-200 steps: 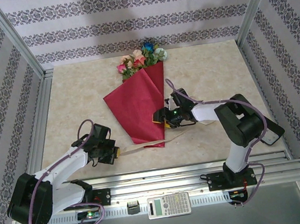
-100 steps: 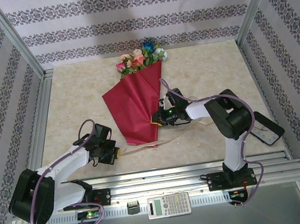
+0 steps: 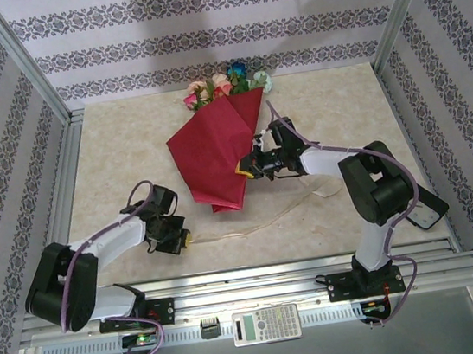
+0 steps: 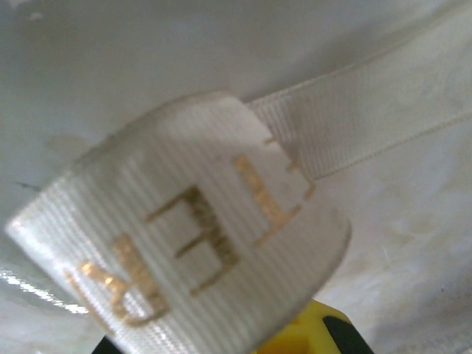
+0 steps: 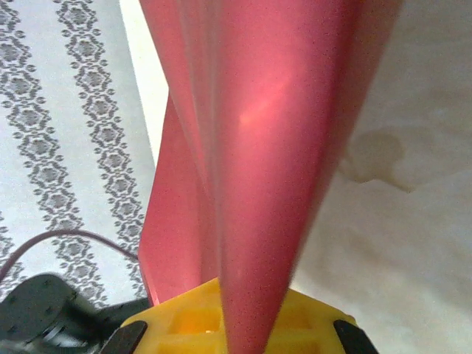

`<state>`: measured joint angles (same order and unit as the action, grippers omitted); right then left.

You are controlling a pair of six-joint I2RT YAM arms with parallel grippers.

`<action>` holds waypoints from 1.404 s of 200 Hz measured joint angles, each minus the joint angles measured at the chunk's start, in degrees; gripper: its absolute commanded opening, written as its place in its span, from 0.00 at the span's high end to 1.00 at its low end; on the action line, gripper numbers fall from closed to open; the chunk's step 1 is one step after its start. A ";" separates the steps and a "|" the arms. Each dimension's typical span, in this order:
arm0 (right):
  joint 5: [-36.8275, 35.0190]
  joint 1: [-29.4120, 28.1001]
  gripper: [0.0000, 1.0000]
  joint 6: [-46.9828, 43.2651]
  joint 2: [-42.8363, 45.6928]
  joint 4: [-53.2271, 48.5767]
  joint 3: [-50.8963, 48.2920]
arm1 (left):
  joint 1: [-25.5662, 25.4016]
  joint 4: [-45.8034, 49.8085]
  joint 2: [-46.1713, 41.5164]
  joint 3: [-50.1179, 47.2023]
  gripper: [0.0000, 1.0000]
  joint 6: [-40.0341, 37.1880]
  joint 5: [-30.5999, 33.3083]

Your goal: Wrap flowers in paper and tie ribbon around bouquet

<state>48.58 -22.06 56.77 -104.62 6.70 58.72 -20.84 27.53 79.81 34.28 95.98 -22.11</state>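
wrap: paper (image 3: pixel 217 158) folded round flowers (image 3: pixel 225 86), upper centre, done | tie: ribbon (image 4: pixel 199 236) loose, untied | left gripper (image 3: pixel 182 236) clamped ribbon end | right gripper (image 3: pixel 246 169) pinched paper edge

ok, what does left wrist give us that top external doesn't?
Left wrist: gold lettering on the ribbon end, folded over at the left claw. Top external: the right claw shut on the red paper, the flowers at the cone's far end, and the ribbon's long run across the table. Both: ribbon and pale tabletop.
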 measured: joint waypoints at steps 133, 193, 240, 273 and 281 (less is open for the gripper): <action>-4.48 -0.31 0.55 -2.54 10.10 -14.64 -9.25 | 11.76 -0.68 19.32 17.25 1.00 -7.26 -13.09; -19.93 5.03 0.50 -4.85 20.37 -34.86 -8.11 | 12.00 -16.52 15.21 10.16 1.00 -6.73 -10.36; -24.76 7.30 0.50 -0.52 17.84 -39.30 -11.23 | 12.44 -22.23 15.06 9.42 1.00 -6.38 -6.58; -25.68 7.65 0.59 2.60 11.74 -38.40 -10.23 | 13.79 -24.90 15.06 9.42 1.00 -6.45 -3.45; -25.59 8.11 0.61 3.61 10.23 -39.47 -9.33 | 13.81 -25.20 15.06 9.42 1.00 -6.45 -3.23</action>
<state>22.98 -13.96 60.38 -94.39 -32.77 49.39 -7.03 2.33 94.87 43.70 89.54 -25.34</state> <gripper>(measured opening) 0.417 0.045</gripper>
